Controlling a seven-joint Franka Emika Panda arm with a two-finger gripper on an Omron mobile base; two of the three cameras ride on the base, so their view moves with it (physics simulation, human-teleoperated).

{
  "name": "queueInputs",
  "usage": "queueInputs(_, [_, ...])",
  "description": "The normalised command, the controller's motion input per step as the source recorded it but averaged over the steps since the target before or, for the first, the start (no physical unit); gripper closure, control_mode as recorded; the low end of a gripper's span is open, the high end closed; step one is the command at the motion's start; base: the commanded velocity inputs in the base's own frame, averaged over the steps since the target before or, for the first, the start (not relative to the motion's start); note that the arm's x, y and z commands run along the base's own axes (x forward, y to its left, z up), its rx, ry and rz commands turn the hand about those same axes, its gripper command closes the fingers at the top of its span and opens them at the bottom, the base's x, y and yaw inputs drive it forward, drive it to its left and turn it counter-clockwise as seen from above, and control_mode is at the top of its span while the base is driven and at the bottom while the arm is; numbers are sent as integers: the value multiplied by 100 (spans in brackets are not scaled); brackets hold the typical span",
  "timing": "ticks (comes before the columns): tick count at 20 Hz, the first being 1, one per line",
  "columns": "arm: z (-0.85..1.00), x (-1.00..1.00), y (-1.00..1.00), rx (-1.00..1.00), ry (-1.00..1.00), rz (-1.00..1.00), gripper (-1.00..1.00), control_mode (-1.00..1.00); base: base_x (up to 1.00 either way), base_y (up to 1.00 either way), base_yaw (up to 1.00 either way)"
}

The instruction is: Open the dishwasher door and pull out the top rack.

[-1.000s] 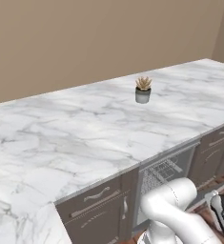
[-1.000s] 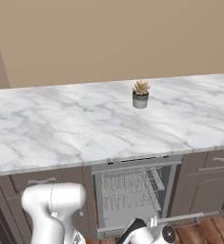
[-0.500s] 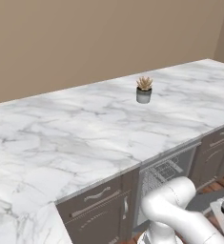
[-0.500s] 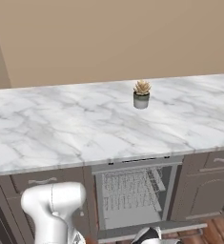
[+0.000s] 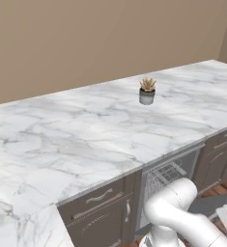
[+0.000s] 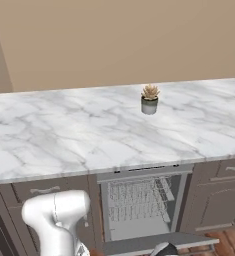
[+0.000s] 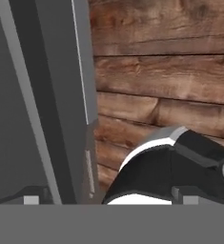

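The dishwasher door (image 6: 159,243) lies swung down flat in front of the open machine, a grey slab at about 6 o'clock in the right base view, its far edge at the foot of the opening. In the left base view the door (image 5: 209,205) shows as a dark grey strip at about 4 o'clock, partly behind the arm's white elbow. In the hand view the door (image 7: 42,95) fills the left half as a grey panel with a paler edge running from 12 toward 6 o'clock, over the wooden floor (image 7: 170,71) on the right.

The rack (image 6: 139,200) sits inside the cavity under the counter, its pale wire grid and tines visible through the opening, not drawn out past the front of the machine. From the left base view the rack (image 5: 165,172) shows at an angle, just beneath the counter's edge, at about 4 o'clock.

The gripper (image 7: 108,199) is low, close to the door's edge, with its two small tips at the bottom of the hand view standing wide apart and nothing between them: the fingers (image 7: 31,199) are open.

On the marble counter (image 6: 64,135) a small plant (image 6: 149,99) in a grey pot stands upright, at about 1 o'clock, well apart from the dishwasher. Brown drawers (image 5: 100,200) flank the opening.
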Motion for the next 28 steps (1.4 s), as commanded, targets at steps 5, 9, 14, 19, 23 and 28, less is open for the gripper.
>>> queueInputs(5, [100, -93, -95, 2, -8, 20, -100, -100, 0, 0, 0])
queueInputs(9, [100, -69, -70, 0, -5, 14, -100, -100, 0, 0, 0])
queueInputs(14, [100, -49, -31, 0, -1, 6, -100, -100, 0, 0, 0])
queueInputs(19, [100, -41, -11, 0, 0, 7, -100, -100, 0, 0, 0])
queueInputs(23, [100, 1, 13, -2, 0, 2, -100, -100, 0, 0, 0])
queueInputs(28, [79, 51, 79, 3, 0, 3, -100, -100, 0, 0, 0])
